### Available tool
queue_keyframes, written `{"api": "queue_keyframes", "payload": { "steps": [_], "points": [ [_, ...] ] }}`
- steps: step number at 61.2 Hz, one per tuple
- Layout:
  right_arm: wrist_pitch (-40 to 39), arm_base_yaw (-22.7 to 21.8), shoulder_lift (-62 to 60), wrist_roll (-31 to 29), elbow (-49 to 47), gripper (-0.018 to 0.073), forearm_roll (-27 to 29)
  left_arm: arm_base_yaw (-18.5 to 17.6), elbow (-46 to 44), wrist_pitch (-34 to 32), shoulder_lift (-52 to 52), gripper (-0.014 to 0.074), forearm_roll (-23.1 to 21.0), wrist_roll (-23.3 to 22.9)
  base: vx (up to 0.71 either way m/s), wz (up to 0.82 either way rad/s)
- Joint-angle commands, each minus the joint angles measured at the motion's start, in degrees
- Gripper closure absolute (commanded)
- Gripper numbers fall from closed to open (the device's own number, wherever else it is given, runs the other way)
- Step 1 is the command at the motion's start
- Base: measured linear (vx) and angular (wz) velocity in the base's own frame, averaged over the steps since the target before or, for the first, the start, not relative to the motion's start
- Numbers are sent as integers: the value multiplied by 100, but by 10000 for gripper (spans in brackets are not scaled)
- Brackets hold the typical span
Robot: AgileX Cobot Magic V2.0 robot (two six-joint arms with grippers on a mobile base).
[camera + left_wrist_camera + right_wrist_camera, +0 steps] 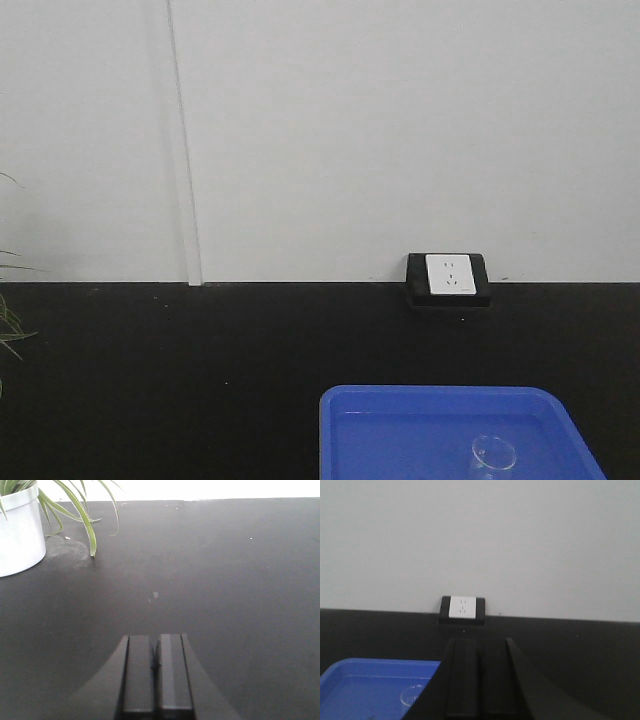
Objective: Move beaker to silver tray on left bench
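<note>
So the black table (pixel 200 350) fills most of the left wrist view. The blue tray (pixel 400 435) sits on it, below and to the left of the right gripper (pixel 480 645). That gripper's jaws are pressed together with nothing in them. Same for the left gripper (pixel 156 642), closed and empty, with only bare table and a white plant pot (pixel 17 530) ahead of it on its left. The beaker (pixel 492 455) stands upright in the tray, mouth up, down-left of the right gripper and near it, so I'd say the right arm is the closer one. The silver tray isn't in any view.
</note>
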Motion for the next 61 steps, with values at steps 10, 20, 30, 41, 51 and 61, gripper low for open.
{"api": "queue_keyframes", "payload": {
  "steps": [10, 20, 30, 41, 51, 61],
  "points": [
    [-639, 8, 1247, -40, -283, 562, -69, 1, 113, -452, -40, 595, -44, -2, 0, 0],
    [-837, 8, 1989, -24, -283, 541, -63, 1, 113, -452, -40, 595, -44, -2, 0, 0],
    [-1075, 8, 2591, 31, -283, 486, 3, 1, 113, -452, -40, 595, -44, -2, 0, 0],
    [-1301, 8, 3077, 191, -283, 356, 3, 1, 113, -452, -40, 595, -44, -2, 0, 0],
    [-1348, 8, 3522, 364, -283, 184, -2, 1, 113, -452, -40, 595, -44, -2, 0, 0],
    [-1769, 8, 4107, 364, -283, 64, -4, 1, 113, -452, -40, 595, -44, -2, 0, 0]
  ]
}}
